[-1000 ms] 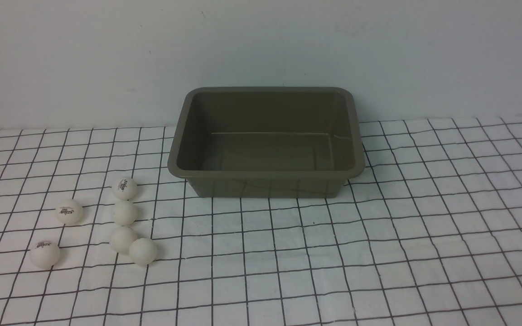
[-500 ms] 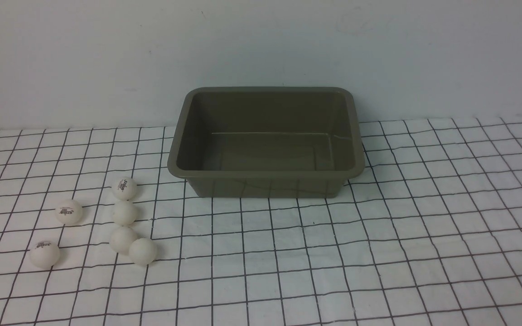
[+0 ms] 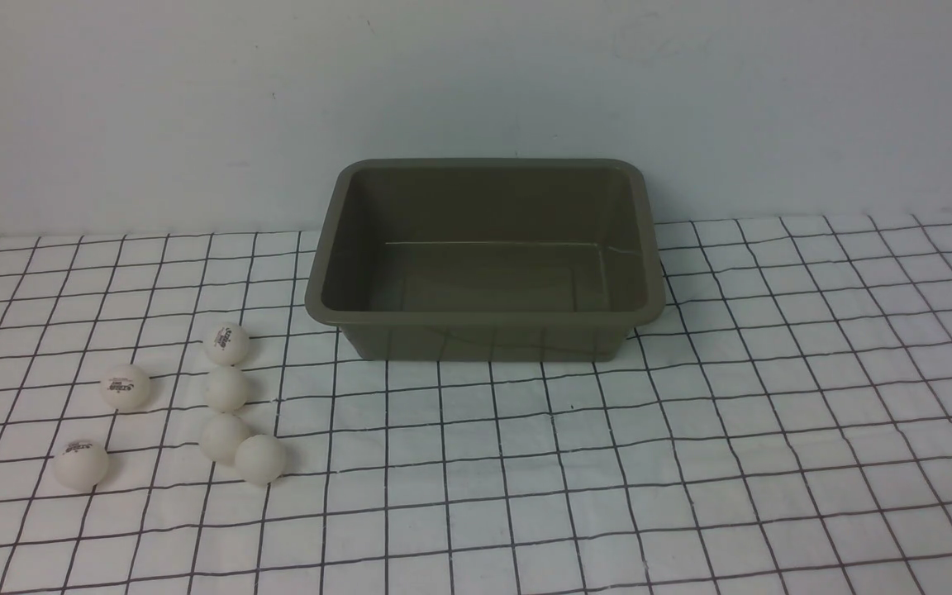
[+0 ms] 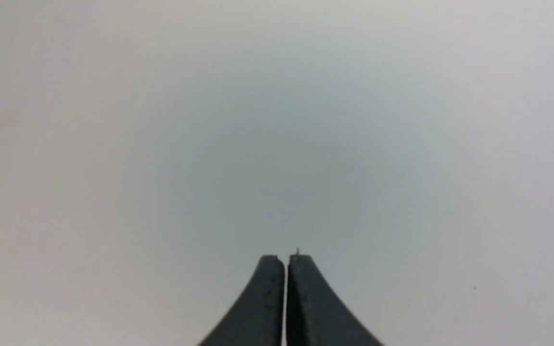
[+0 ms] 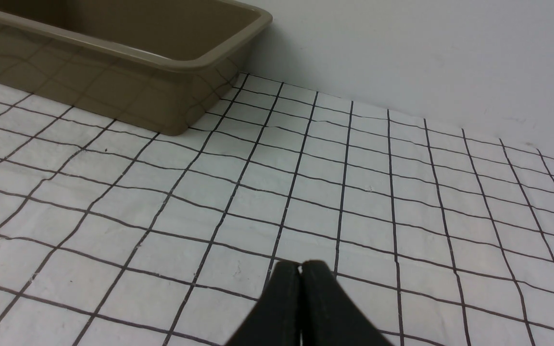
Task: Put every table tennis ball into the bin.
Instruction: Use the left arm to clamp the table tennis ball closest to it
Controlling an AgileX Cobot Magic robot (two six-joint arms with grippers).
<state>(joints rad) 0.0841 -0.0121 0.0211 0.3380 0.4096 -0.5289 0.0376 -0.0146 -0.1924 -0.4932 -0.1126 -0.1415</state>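
Left gripper is clenched, fingers pressed flat together with nothing between them. Its wrist view shows only a plain pale grey surface behind the tips. Right gripper is clenched too and empty, its tips low over the cloth and well apart from the bin, whose corner shows in that view. Neither arm shows in the front view.

The bin stands upright at the back middle of the gridded cloth, close to the wall. It is olive-brown with glossy sloped sides.

All six balls lie on the cloth outside the bin, to its left and nearer the camera. Four make a rough line running from near the bin's front left corner toward the camera. First is a logo ball, then a plain one just beside it, then a third ball. A fourth ball sits against the third – they overlap in view, likely touching. Two more lie further left, apart from each other and from the line, both with logos: a mid ball and a near ball.
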